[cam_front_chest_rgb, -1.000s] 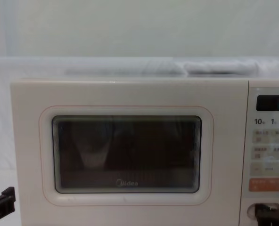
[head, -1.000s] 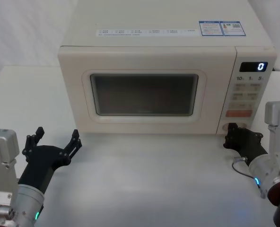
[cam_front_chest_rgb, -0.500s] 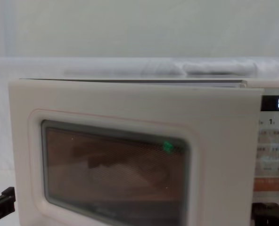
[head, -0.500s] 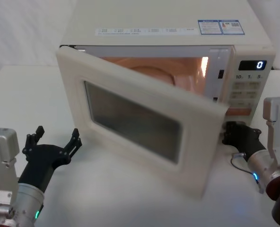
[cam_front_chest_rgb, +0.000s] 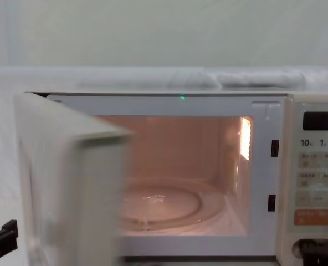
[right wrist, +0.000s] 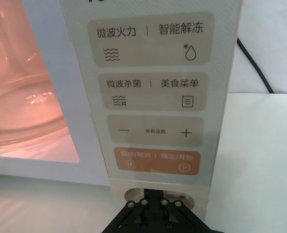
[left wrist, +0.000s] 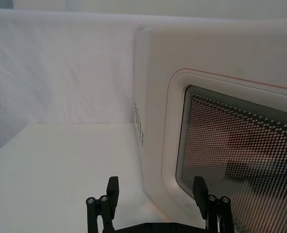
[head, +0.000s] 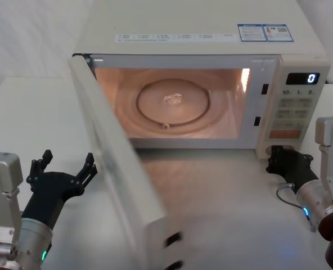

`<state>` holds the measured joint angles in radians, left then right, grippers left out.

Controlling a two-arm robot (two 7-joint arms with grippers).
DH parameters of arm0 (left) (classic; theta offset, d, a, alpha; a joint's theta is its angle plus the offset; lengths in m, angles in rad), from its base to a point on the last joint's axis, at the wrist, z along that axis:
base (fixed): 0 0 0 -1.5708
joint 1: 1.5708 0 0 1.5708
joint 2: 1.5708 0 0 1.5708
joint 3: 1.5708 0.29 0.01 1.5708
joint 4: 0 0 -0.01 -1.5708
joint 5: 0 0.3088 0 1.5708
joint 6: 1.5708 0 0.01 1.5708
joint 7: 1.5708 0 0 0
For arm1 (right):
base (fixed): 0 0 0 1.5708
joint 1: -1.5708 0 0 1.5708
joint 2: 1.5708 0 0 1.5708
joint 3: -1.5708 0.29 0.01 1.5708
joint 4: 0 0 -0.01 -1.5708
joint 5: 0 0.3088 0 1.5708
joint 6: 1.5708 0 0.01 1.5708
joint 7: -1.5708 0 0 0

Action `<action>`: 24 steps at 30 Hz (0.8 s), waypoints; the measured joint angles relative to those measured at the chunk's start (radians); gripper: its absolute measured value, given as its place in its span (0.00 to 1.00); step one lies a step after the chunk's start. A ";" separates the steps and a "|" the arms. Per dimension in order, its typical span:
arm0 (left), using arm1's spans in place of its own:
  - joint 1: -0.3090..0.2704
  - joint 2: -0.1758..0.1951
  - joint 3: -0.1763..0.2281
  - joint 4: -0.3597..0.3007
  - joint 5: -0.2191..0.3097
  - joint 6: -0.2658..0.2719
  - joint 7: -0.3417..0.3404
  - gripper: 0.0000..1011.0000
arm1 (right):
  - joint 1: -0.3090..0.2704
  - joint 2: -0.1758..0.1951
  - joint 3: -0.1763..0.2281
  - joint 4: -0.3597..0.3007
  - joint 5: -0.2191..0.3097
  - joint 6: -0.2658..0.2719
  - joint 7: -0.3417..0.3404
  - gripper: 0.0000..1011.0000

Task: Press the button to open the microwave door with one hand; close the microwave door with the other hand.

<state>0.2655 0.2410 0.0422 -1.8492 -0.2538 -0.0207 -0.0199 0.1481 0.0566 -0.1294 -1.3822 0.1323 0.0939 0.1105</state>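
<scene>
The microwave door [head: 127, 185] stands wide open, swung out on its left hinge toward me, edge-on in the head view. In the left wrist view its dark window [left wrist: 235, 145] faces my left gripper [left wrist: 155, 187], which is open a short way from the door's outer face. That left gripper [head: 65, 171] hovers low over the table, left of the door. My right gripper [right wrist: 153, 203] is shut, its tip right at the wide cream button [right wrist: 159, 193] at the foot of the control panel; I cannot tell whether they touch. The right gripper [head: 276, 157] sits low at the microwave's front right corner.
The lit cavity holds a glass turntable [head: 175, 104]. An orange key [right wrist: 157, 161] sits just above the button, and the display [head: 301, 79] reads 0. A black cable [right wrist: 252, 63] runs behind the microwave on the right. White table [head: 234, 219] lies between door and right arm.
The door went from shut to partly open to wide open, swinging out to the left. The cavity light came on. Both grippers have barely moved.
</scene>
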 joint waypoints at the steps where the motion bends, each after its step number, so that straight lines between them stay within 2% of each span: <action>1: 0.000 0.000 0.000 0.000 0.000 0.000 0.000 0.99 | -0.003 0.001 0.001 -0.004 0.000 0.000 0.000 0.00; 24: 0.000 0.000 0.000 0.000 0.000 0.000 0.000 0.99 | -0.057 0.000 0.003 -0.059 0.000 0.009 -0.013 0.00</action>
<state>0.2655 0.2410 0.0422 -1.8492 -0.2538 -0.0207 -0.0200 0.0909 0.0567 -0.1268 -1.4416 0.1321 0.1028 0.0976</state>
